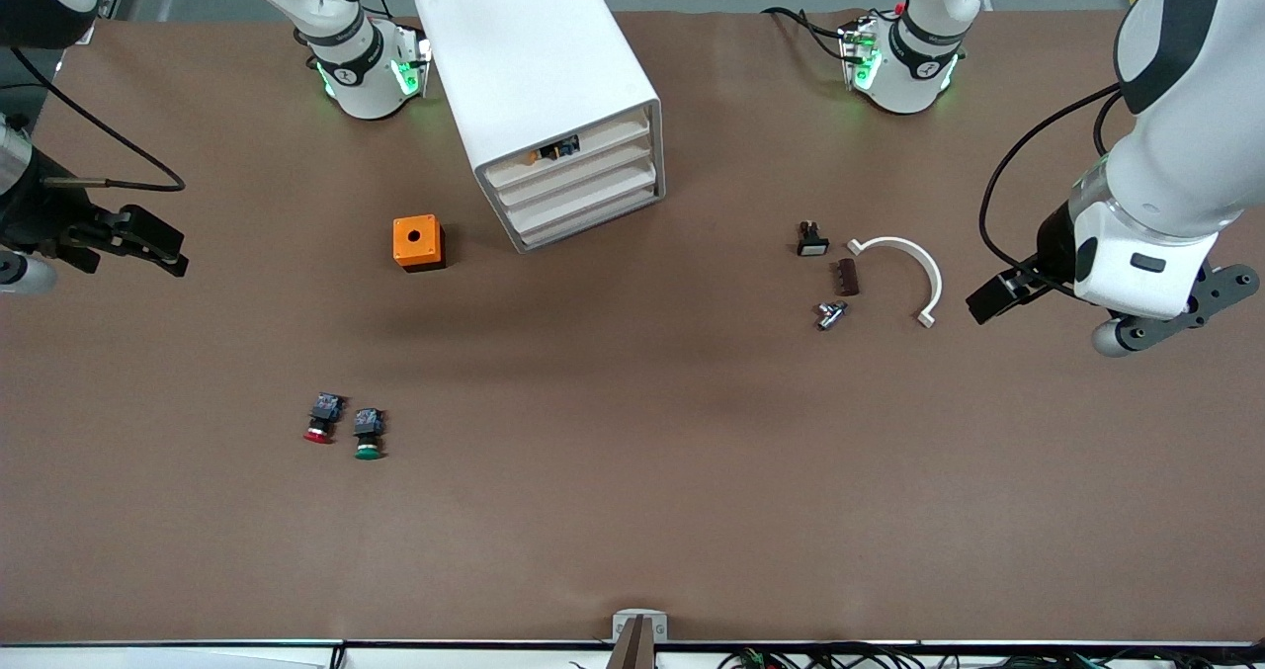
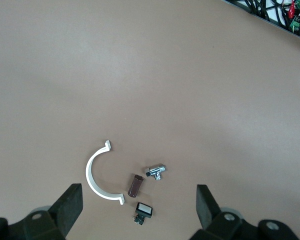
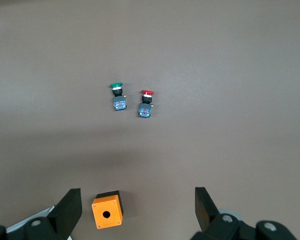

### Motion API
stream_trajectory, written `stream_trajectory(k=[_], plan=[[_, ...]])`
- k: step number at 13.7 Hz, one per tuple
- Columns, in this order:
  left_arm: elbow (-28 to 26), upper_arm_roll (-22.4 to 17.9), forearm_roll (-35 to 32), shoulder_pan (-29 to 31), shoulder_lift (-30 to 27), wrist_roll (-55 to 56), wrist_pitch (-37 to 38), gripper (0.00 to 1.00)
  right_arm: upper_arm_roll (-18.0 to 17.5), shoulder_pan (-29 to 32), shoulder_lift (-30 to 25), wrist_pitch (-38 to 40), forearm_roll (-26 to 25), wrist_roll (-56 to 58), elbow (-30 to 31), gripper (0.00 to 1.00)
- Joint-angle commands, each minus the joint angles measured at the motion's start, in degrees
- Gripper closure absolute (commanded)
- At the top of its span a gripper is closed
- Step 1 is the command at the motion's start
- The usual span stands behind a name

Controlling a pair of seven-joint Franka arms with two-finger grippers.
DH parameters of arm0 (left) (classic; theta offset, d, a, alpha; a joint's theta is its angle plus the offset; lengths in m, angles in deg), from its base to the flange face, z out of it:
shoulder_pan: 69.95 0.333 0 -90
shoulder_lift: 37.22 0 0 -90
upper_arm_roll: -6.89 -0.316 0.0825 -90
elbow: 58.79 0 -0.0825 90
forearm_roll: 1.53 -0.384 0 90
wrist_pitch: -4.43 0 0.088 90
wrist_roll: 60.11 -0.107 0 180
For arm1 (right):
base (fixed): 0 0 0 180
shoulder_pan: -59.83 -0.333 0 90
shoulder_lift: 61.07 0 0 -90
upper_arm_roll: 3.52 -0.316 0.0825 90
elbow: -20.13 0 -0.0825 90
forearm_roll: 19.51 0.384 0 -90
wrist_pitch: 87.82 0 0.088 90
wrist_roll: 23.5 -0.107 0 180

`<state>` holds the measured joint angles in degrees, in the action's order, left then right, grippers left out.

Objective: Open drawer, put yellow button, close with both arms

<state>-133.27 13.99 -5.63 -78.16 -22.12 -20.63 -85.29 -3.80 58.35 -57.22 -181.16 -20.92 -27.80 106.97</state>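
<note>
My left gripper (image 2: 137,207) and right gripper (image 3: 136,210) gape wide, empty. Yellow button (image 1: 556,149) sits in glossy white top drawer (image 1: 573,145), upper centre of frame, closed

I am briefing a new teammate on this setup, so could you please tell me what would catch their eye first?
The large white cabinet dominates, standing between the arms' bases, with the yellow button already in its uppermost drawer. The bright orange box sits beside it toward the right arm's end. Nearer the camera lie the red button and the green button.
</note>
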Motion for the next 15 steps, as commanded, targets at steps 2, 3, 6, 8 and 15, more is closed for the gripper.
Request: stream_trajectory(k=[2,3,6,8,15], plan=[[-1.02,0.45,-0.73,1.43,-3.06,-1.94,1.29,0.00,-0.33,2.44,-3.32,-0.62,-0.09,4.04,4.21,0.00],[-1.11,0.89,-0.99,1.88,-3.93,-4.30,2.69,0.00,-0.25,2.62,-3.41,-0.79,-0.09,3.95,4.47,0.00],[-1.19,0.98,-0.91,2.15,-4.90,-9.58,5.77,0.00,-0.24,3.32,-3.23,-0.88,-0.09,3.25,4.57,0.00],[-1.72,0.72,-0.82,2.15,-6.48,-11.61,7.97,0.00,-0.24,3.33,-3.15,-1.14,-0.17,3.25,4.83,0.00],[-13.91,-5.08,1.63,2.23,-16.75,-27.15,6.32,0.00,-0.24,3.85,-3.15,-0.79,-0.17,2.28,5.00,0.00]])
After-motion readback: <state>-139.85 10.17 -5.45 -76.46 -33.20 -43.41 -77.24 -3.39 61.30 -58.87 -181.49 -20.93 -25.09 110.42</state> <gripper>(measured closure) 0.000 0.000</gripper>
